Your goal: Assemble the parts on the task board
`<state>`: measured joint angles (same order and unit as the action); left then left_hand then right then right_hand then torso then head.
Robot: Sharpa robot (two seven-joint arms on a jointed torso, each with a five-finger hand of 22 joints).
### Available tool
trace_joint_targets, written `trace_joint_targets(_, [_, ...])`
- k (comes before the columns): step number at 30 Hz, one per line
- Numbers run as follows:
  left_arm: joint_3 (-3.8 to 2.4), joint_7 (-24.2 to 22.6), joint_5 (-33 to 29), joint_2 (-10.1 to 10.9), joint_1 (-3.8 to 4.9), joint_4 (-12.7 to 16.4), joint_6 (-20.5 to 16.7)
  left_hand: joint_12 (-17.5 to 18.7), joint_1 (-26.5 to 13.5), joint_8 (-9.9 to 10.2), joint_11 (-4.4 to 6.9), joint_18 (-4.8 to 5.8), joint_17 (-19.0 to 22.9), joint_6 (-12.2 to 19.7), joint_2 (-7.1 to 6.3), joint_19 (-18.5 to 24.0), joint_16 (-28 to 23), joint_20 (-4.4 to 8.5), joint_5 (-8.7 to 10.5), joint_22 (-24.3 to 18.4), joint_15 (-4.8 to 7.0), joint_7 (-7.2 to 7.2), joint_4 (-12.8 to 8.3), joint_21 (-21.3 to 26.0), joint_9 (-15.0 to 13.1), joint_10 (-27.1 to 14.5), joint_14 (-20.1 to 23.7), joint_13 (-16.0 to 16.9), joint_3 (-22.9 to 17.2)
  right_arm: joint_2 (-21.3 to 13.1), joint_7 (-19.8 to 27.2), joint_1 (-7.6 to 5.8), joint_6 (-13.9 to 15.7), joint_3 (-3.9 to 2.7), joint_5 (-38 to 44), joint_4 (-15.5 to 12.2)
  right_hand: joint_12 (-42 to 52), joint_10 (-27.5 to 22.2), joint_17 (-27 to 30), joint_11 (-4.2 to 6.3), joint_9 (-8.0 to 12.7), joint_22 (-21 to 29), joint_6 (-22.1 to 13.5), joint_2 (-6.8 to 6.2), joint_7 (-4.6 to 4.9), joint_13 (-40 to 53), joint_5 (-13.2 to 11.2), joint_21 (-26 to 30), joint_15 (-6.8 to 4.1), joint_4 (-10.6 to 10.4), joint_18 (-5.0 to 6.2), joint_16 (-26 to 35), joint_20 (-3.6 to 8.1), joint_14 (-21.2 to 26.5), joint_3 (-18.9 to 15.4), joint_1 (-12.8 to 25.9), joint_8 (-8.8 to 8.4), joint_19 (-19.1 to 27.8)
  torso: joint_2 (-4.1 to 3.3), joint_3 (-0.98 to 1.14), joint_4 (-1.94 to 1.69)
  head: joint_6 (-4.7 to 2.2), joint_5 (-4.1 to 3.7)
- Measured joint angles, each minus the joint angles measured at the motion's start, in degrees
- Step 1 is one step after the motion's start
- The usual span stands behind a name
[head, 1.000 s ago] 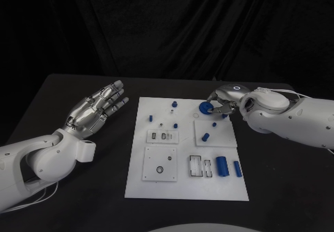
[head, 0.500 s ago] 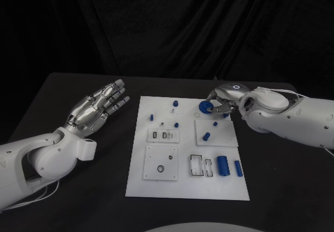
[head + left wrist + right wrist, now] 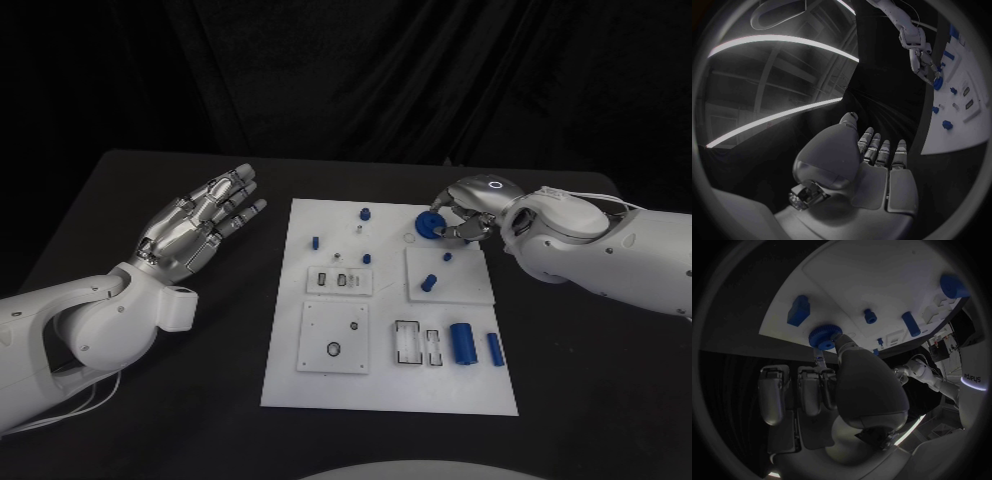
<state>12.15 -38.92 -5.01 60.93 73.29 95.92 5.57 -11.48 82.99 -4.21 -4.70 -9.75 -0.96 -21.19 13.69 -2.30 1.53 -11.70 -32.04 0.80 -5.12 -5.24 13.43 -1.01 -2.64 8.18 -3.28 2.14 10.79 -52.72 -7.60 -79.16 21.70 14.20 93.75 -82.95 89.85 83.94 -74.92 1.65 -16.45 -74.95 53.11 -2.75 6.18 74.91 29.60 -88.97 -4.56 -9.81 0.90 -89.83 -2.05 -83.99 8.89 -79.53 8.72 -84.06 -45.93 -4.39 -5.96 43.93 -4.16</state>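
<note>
Hand on the right (image 3: 464, 222), silver, still pinches the round blue gear-like part (image 3: 430, 224) at the upper right of the white task board (image 3: 387, 390); over the last second it barely shifted. Seating looks unfinished, I'd say. Left hand (image 3: 202, 222) stays open, flat above the black tabletop (image 3: 216, 420), upper left.

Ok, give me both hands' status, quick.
Left hand: open, holding nothing, beside the task board.
Right hand: holding the round blue part.

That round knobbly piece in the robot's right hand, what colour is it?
Blue. The round part shows best in the right wrist view, pinched by the right hand.
</note>
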Motion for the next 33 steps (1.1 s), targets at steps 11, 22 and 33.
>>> trace_joint_targets(11, [0.0,0.0,-0.08,0.27,0.0,0.03,-0.02,0.0,0.0,0.0,0.0,0.0,0.0,0.0,0.0,0.0,0.0,0.0,0.0,0.0,0.0,0.0,0.0,0.0,0.0,0.0,0.0,0.0,0.0,-2.8,-0.01,-4.53,1.32,-0.03,0.03,-8.34,0.0,0.0,0.0,0.0,0.0,0.01,0.0,0.05,0.01,0.0,0.3,0.0,0.0,-0.05,0.0,0.0,0.0,0.0,0.06,0.07,0.0,0.0,0.01,0.0,0.04,-0.21,-0.1])
trace_joint_targets(22, [0.0,0.0,-0.12,-0.17,0.0,-0.07,-0.02,0.0,0.0,0.0,0.0,0.0,0.0,0.0,0.0,0.0,0.0,0.0,0.0,0.0,0.0,0.0,0.0,0.0,0.0,0.0,-0.01,0.0,0.0,1.76,0.12,-5.8,-0.18,-0.03,-0.18,-8.82,0.0,0.0,0.0,-0.01,0.01,0.02,0.01,0.42,0.01,-0.01,-0.19,0.0,0.0,-0.23,0.01,0.0,0.0,0.0,0.23,0.47,0.0,0.0,0.12,-0.15,0.01,-0.28,0.18])
trace_joint_targets(33, [0.0,-0.01,-0.24,-0.4,0.0,-0.33,-0.02,0.0,0.0,0.0,0.0,0.0,0.0,0.0,0.0,0.0,0.0,0.01,0.0,0.0,0.0,0.0,0.0,0.0,0.0,0.0,0.0,-0.01,0.0,7.27,0.28,-3.86,-2.79,0.01,-0.41,-3.38,0.0,-0.01,0.01,-0.01,0.01,0.02,0.0,0.34,0.01,-0.01,-0.8,0.01,0.01,-0.29,0.0,0.0,0.0,0.0,0.77,0.56,0.0,0.0,-0.02,-0.08,-0.09,-0.41,0.59])
